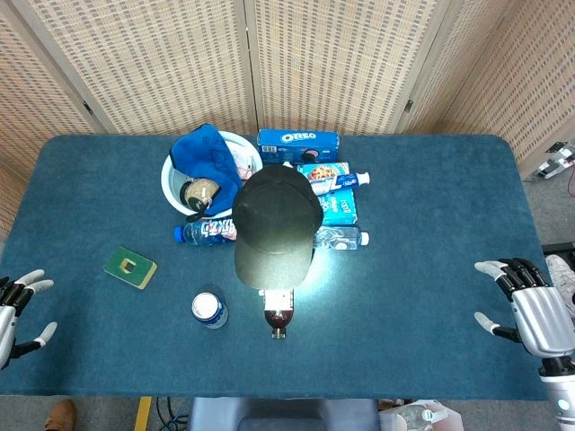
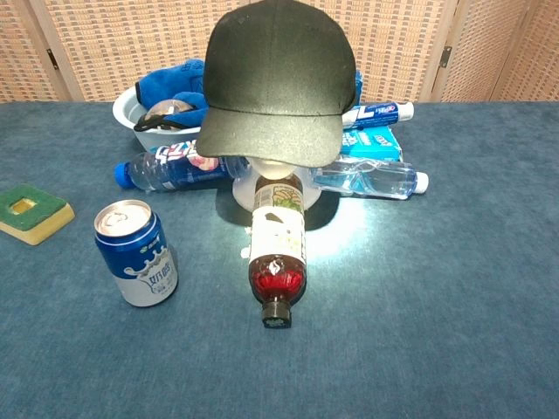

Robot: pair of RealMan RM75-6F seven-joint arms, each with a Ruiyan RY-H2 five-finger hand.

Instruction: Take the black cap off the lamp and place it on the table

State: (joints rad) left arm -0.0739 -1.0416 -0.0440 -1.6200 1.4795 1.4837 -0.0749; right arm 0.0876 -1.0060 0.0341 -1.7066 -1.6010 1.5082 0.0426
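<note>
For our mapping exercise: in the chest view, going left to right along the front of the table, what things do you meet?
Green sponge → blue and white can → brown bottle lying on its side, just in front of the black cap on the lamp.

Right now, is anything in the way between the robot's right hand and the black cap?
Nothing visible blocks it. The right hand hovers above the table's right edge, and only bare blue table lies between it and the black cap on the lamp.
</note>
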